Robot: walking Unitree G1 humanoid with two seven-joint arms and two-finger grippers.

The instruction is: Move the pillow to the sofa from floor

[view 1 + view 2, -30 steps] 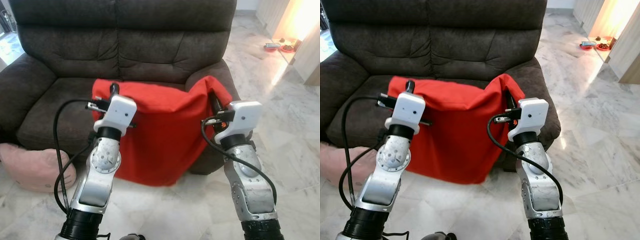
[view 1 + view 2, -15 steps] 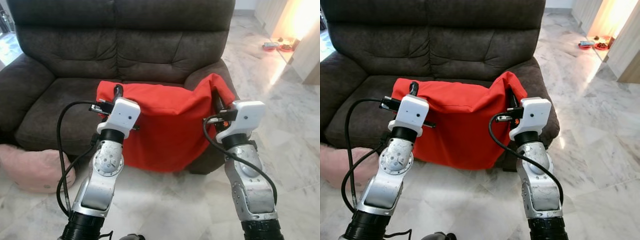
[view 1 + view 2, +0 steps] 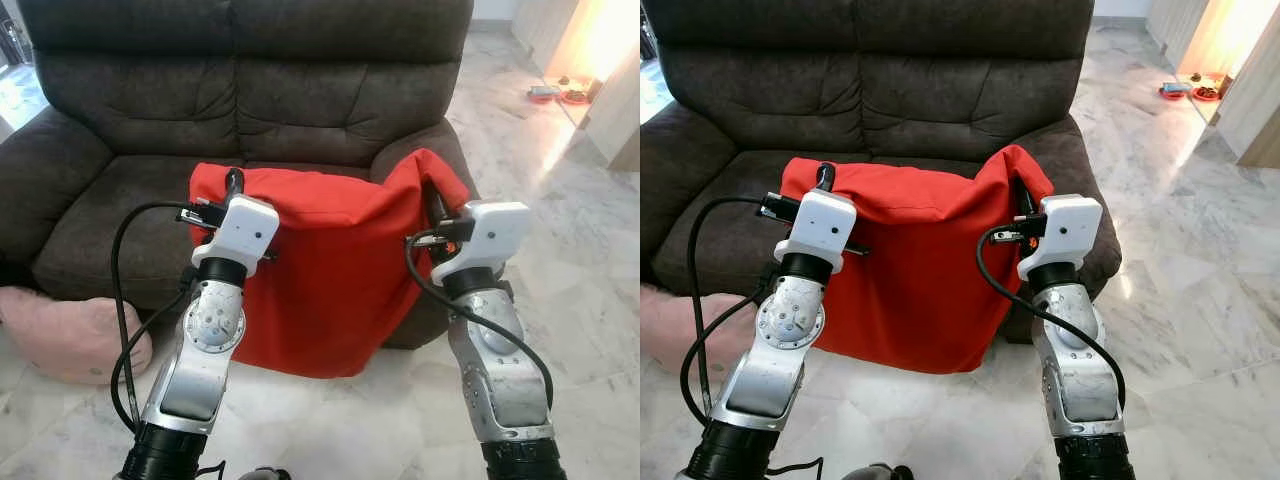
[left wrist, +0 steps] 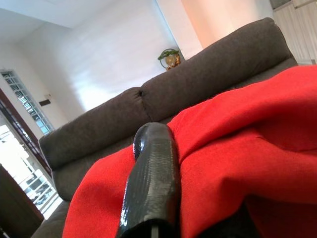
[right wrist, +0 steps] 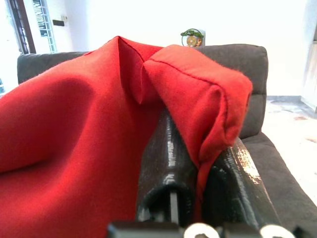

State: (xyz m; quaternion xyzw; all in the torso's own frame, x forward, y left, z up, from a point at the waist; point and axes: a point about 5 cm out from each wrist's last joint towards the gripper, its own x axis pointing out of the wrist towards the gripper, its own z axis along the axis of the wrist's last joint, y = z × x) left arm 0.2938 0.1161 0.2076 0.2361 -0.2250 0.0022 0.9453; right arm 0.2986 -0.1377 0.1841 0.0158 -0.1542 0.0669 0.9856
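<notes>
A large red pillow [image 3: 330, 280] hangs in front of the dark brown sofa [image 3: 250, 110], held up by its two top corners. My left gripper [image 3: 232, 186] is shut on the pillow's top left corner; in the left wrist view one black finger [image 4: 151, 178] lies against the red cloth. My right gripper [image 3: 432, 202] is shut on the top right corner, where the right wrist view shows a fold of the red pillow [image 5: 89, 114] pinched between both fingers [image 5: 166, 153]. The pillow's upper edge is level with the seat cushions and its lower edge hangs just above the floor.
A pink cushion [image 3: 70, 335] lies on the marble floor [image 3: 580, 280] at the sofa's left front corner. Small bowls [image 3: 560, 94] stand on the floor far to the right, near a doorway. The sofa seat [image 3: 120, 210] lies behind the pillow.
The pillow's lower edge swung up half a second ago and now hangs lower again. Both grippers stay in nearly the same place, still holding the corners.
</notes>
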